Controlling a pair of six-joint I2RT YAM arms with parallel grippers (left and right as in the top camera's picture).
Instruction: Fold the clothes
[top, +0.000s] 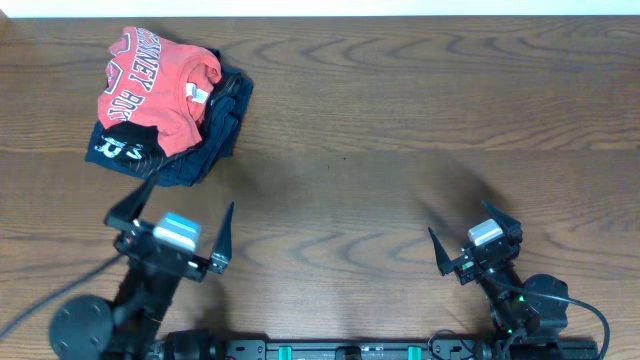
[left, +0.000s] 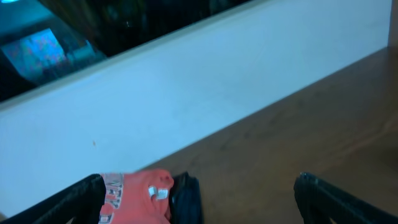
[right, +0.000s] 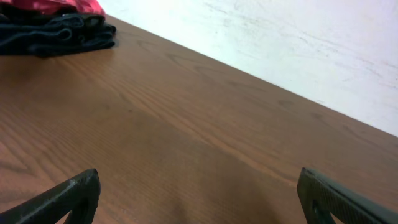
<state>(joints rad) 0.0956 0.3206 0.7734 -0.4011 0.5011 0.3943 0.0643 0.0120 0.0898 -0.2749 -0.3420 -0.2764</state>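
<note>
Both empty, agape: left gripper (top: 186, 200), right gripper (top: 458, 218); T-shirt (top: 155, 85) half-hides dark garments (top: 215, 128).

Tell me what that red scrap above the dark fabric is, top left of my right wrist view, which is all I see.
Observer: A coral-red cotton T-shirt with white block lettering, bunched on top of a dark pile.
Operator: What is in the pile?
Observer: A navy garment with white lettering sticks out underneath, on the side nearest the arms.
Operator: And the left gripper?
Observer: The left gripper is open and empty, high above the table.
</note>
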